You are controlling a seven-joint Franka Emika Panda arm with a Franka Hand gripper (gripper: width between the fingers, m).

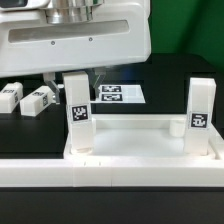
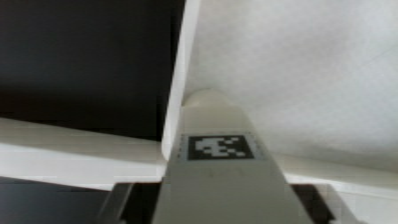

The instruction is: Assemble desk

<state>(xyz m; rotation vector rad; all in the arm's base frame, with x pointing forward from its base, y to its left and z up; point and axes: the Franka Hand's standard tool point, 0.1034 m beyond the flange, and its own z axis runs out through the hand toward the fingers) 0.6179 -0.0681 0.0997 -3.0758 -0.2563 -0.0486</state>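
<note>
Nearest, one long border rail [image 1: 110, 165] was seen, with two legs [image 1: 78, 112] [image 1: 200, 108] stood upright at it. Two more legs [image 1: 10, 97] [image 1: 38, 100] were laid far left on the worktop [image 1: 165, 95], near one marker board [image 1: 115, 95]: four legs counted. One panel [image 1: 70, 50] was seen at the far side beyond the end effector [image 1: 75, 15], which was pinching one of the upright legs. The panel was judged stiff, light and slippery, best gripped by its rim.

The exterior view is bright but a bit soft. The white panel [image 1: 75, 45] shines so much that its edges wash out, and the black table [image 1: 170, 95] is very dark. The wrist view is blurry — the close leg [image 2: 222, 190] and its tag [image 2: 221, 148] look fuzzy.
</note>
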